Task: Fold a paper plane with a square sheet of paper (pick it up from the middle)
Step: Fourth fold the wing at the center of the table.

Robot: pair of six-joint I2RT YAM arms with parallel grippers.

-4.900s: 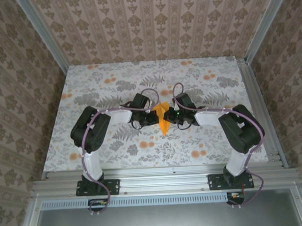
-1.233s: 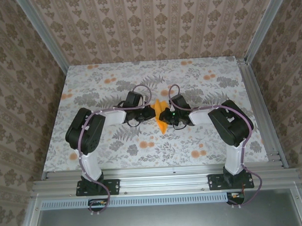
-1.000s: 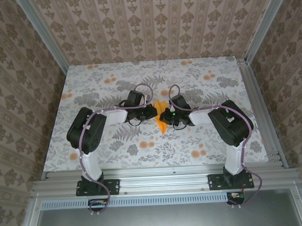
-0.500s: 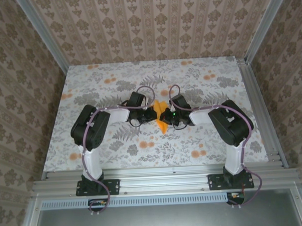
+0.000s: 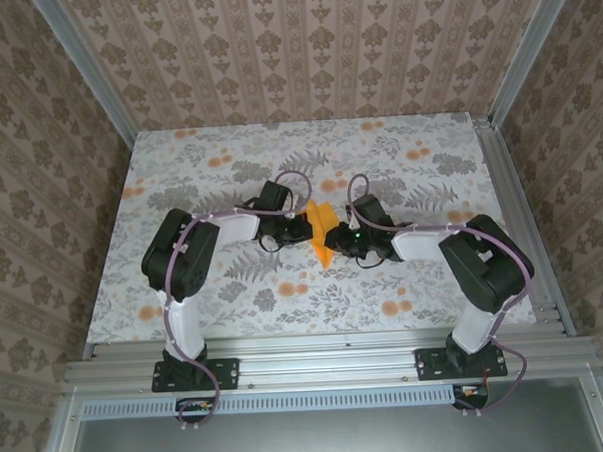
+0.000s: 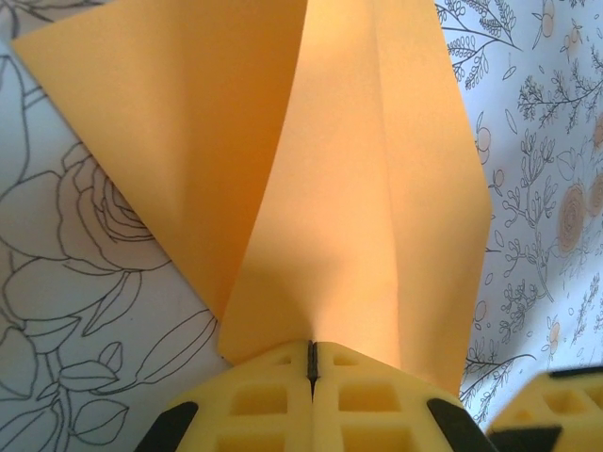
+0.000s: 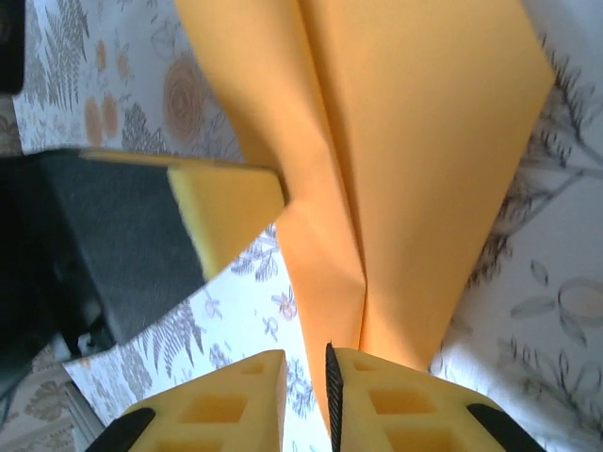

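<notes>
At the middle of the flowered table (image 5: 179, 171), the left tool (image 5: 303, 226) pinches the creased orange paper (image 5: 322, 235), its pads pressed flat together in its wrist view. The right tool (image 7: 306, 363) shows jaws slightly parted beside the fold.

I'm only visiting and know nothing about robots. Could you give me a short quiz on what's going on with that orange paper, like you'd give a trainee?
1. True or false: the left pincer is shut on the orange paper.
2. Where on the table is the paper? A) at the far edge B) around the middle C) at the near-left corner
3. One word: is the paper flat or folded?
Key: 1 true; 2 B; 3 folded.
</notes>
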